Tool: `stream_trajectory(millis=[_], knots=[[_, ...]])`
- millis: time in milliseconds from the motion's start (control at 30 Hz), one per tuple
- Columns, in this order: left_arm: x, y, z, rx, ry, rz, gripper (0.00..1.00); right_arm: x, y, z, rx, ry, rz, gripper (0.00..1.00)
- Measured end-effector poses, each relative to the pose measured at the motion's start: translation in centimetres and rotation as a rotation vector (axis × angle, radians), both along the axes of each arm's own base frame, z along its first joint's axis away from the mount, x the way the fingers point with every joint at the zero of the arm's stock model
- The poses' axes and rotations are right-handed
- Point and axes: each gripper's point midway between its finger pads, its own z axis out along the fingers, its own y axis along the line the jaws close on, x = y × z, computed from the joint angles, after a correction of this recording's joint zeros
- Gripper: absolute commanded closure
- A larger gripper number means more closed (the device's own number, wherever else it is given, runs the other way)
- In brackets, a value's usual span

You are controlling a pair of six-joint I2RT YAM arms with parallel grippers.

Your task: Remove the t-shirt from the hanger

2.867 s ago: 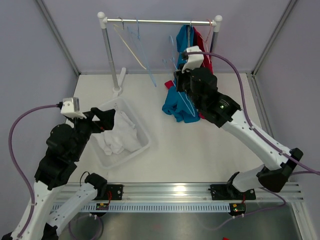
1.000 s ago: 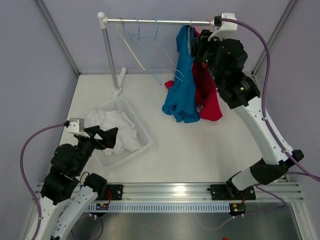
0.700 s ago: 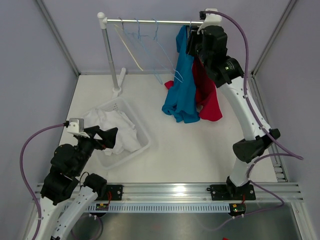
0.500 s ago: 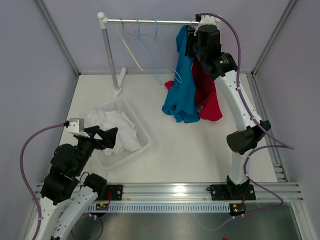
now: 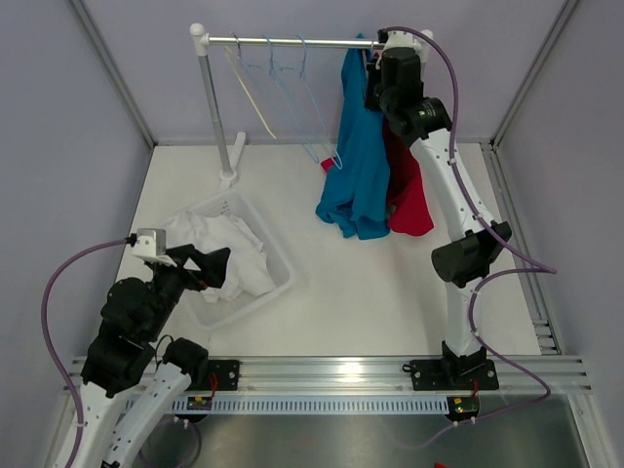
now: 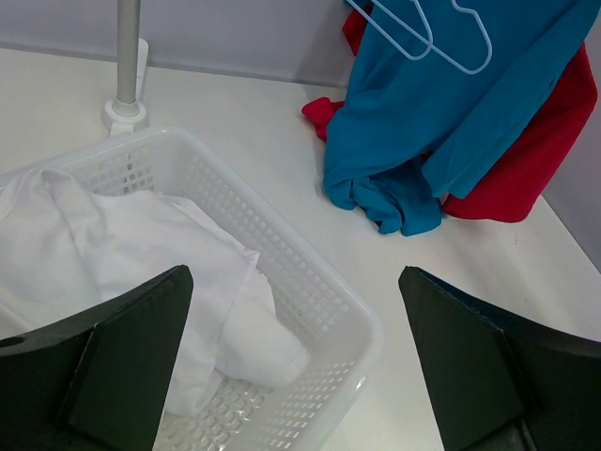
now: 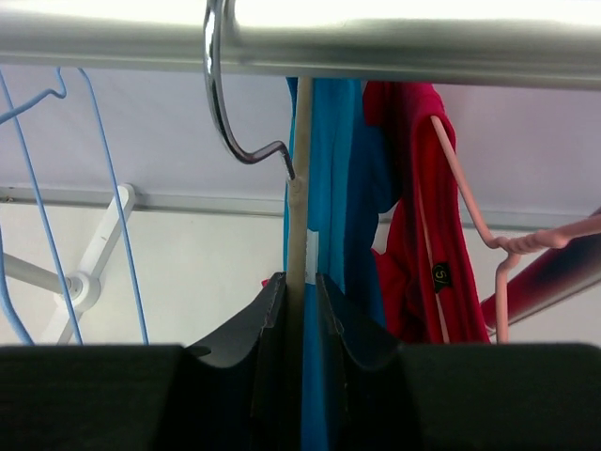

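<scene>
Your silver metal clothes rail [image 5: 312,42] carried the blue cotton t-shirt [image 5: 356,166]. It hung straight down from the rail, long axis vertical, with its hem crumpled on the table below. Well away from the rail, the left gripper [image 6: 296,362] hovered over the white plastic mesh basket [image 6: 310,282], fingers spread wide, probably ready to receive. Just under the rail, your right gripper [image 7: 300,287] pinched the pale wooden hanger [image 7: 298,225] inside that shirt, likely to steady or unhook it.

Bright, even light here, only faint soft shadows on the tabletop [image 5: 370,292]. Glare whites out the rail [image 7: 394,47] in the right wrist view; everything else is sharp.
</scene>
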Motion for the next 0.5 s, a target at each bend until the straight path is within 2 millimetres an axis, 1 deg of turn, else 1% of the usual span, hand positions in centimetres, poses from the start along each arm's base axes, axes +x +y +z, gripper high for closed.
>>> stream_trajectory(millis=[33, 67, 100, 133, 233, 367, 500], knots=[[0.03, 0.00, -0.04, 0.001, 0.002, 0.000, 0.01, 0.13, 0.04, -0.18, -0.003, 0.002, 0.000, 0.74], [0.06, -0.02, -0.06, 0.002, 0.003, 0.000, 0.01, 0.25, 0.07, -0.29, -0.006, 0.002, 0.001, 0.77], [0.08, -0.03, -0.09, 0.002, 0.005, -0.001, 0.01, 0.32, 0.09, -0.39, -0.010, 0.002, 0.001, 0.90], [0.11, -0.04, -0.12, 0.003, 0.006, -0.001, 0.01, 0.35, 0.06, -0.38, -0.017, 0.000, 0.003, 0.93], [0.19, -0.08, -0.22, 0.005, 0.011, -0.002, 0.01, 0.43, 0.23, -0.32, -0.014, -0.006, 0.011, 1.00], [0.32, -0.13, -0.35, 0.007, 0.018, -0.002, 0.01, 0.39, 0.71, -0.23, -0.003, -0.023, 0.039, 1.00], [0.34, -0.23, -0.36, 0.006, 0.019, -0.007, 0.01, -0.39, 0.73, 0.37, 0.002, -0.039, 0.060, 1.00]])
